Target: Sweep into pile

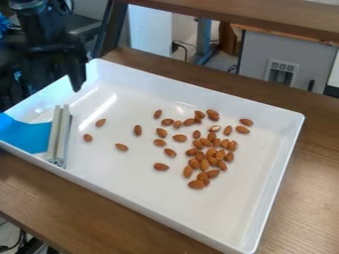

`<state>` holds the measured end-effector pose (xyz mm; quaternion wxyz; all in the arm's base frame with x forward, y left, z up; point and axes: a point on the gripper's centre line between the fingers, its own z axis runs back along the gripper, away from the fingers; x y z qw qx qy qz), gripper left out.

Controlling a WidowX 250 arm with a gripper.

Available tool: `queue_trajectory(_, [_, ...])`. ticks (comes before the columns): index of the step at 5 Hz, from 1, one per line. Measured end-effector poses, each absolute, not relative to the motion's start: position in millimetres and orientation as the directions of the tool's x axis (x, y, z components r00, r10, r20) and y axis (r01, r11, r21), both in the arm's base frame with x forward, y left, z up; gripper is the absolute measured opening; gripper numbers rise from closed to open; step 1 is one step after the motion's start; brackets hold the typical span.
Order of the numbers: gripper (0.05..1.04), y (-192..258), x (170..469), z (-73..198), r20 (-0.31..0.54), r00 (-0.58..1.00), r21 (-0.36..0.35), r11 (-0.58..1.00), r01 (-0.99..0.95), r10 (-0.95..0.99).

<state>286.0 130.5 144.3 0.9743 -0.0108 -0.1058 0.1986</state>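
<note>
The black gripper [77, 74] hangs at the upper left, over the tray's back left corner, above and behind the sweeping tool. That tool lies at the tray's left end, with a pale grey bar [60, 135] and a blue sheet-like part [27, 134] that reaches over the left rim. A loose cluster of almonds [210, 153] sits right of the tray's middle. Several more almonds [121, 147] are scattered between the bar and the cluster, and a couple lie near the back right side.
The white tray [275, 181], with raised walls, stands on a brown wooden table [136, 223]. Behind it are a wooden beam [265, 17] and a grey panel [255, 54]. Dark equipment stands at the upper left beside the arm.
</note>
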Motion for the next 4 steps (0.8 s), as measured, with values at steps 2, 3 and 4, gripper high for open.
queue_trajectory(2, [0.997,137.7,284.9,114.0,0.281,0.841,-0.058,0.883,-0.465,0.461])
queue_trajectory(3, [0.997,141.2,285.2,109.5,0.304,0.797,-0.093,0.849,-0.52,0.522])
queue_trajectory(4, [0.997,145.2,284.5,98.4,0.31,0.775,-0.079,0.828,-0.555,0.55])
